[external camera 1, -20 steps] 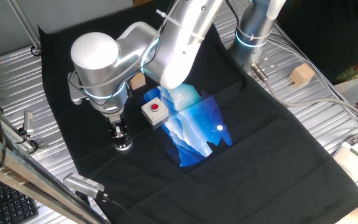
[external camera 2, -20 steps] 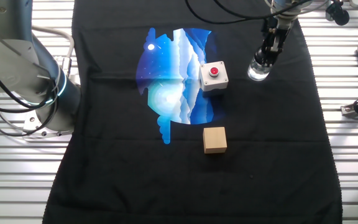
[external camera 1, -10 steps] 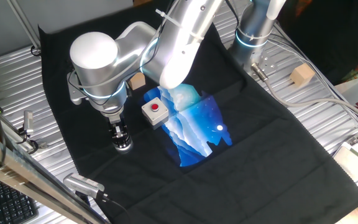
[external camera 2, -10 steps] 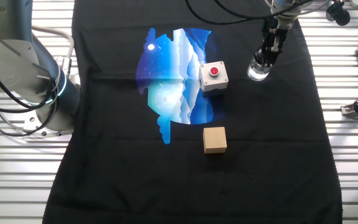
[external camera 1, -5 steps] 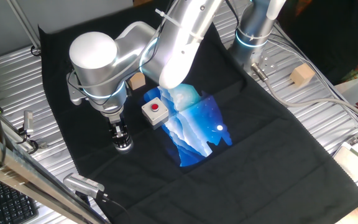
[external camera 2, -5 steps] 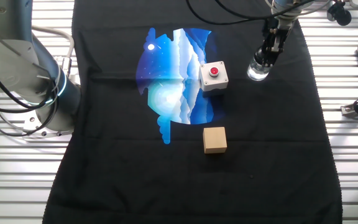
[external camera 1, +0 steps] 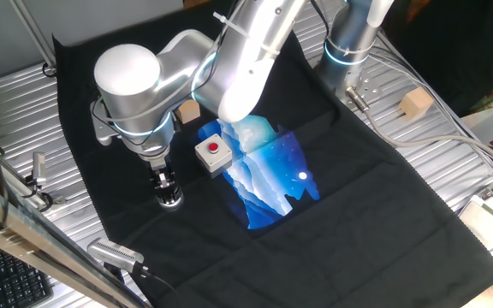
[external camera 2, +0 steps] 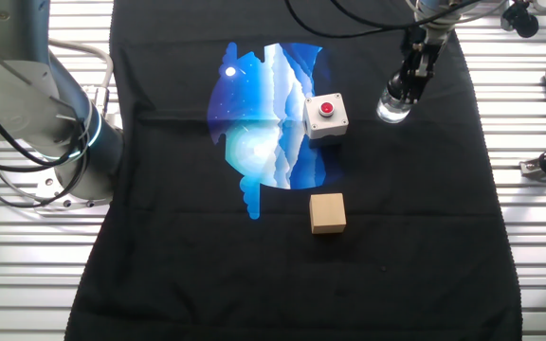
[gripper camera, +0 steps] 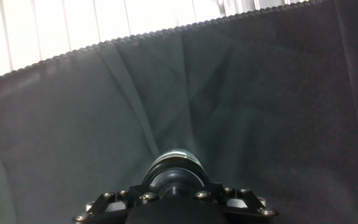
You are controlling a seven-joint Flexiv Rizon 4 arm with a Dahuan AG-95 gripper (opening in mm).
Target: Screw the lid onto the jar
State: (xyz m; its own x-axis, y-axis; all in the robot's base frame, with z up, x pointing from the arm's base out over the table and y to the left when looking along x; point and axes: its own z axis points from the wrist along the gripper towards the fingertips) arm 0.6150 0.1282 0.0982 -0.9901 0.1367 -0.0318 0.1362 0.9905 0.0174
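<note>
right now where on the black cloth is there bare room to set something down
In the other fixed view, the cloth is bare along the whole near strip below the wooden cube, and right of the cube toward the cloth's edge. It is crowded near the top right, where the red-button box sits close to the jar with the gripper on it.

Bare black cloth [external camera 2: 415, 208] is lying open around the jar [external camera 2: 395, 109]; the button box [external camera 2: 326, 116] is standing near it, obstructing that side.

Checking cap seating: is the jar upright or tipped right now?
Upright. The jar stands on the black cloth directly beneath the gripper.
</note>
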